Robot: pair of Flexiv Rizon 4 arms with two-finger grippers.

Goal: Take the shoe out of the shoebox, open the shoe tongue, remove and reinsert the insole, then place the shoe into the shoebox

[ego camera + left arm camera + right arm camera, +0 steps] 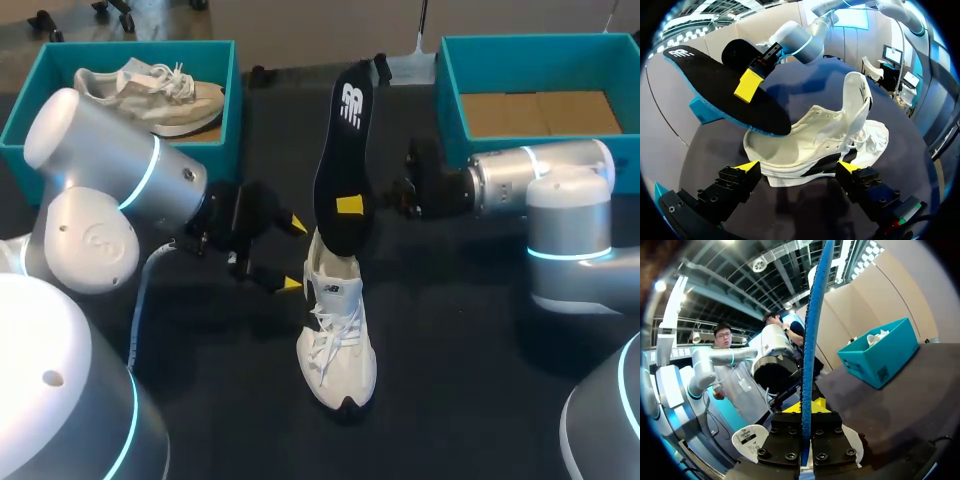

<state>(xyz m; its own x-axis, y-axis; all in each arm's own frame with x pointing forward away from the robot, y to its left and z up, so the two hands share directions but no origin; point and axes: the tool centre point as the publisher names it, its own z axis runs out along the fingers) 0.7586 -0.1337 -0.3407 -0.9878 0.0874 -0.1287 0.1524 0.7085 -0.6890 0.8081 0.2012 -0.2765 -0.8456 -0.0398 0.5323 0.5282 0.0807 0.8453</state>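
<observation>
My right fingers [351,206] are clamped on the insole [345,140], one yellow tip on each face, gripping its lower half. Right wrist view: insole [812,315] is edge-on, its blue rim running straight out from between the right fingers [806,410].

Insole is black and held at a slant. Its lower end is just above the heel opening of the shoe [336,340]; its upper end leans toward the back of the counter [480,380].

My left fingers [294,255] are spread wide, holding nothing. Their tips are just beside the shoe's heel, on its left. I can't tell if the nearer tip touches it. Left wrist view: the heel sits just ahead of the left fingers [797,167], in line with the gap between the tips. The tongue [860,95] stands up, open.

Shoe is white, on its sole near the middle of the dark counter, toe toward me, laces loose. It is outside both boxes.

Left box [232,100]: teal, back left corner, with a beige second shoe [150,95] inside. Right box [448,100]: teal, back right, brown cardboard floor showing.
</observation>
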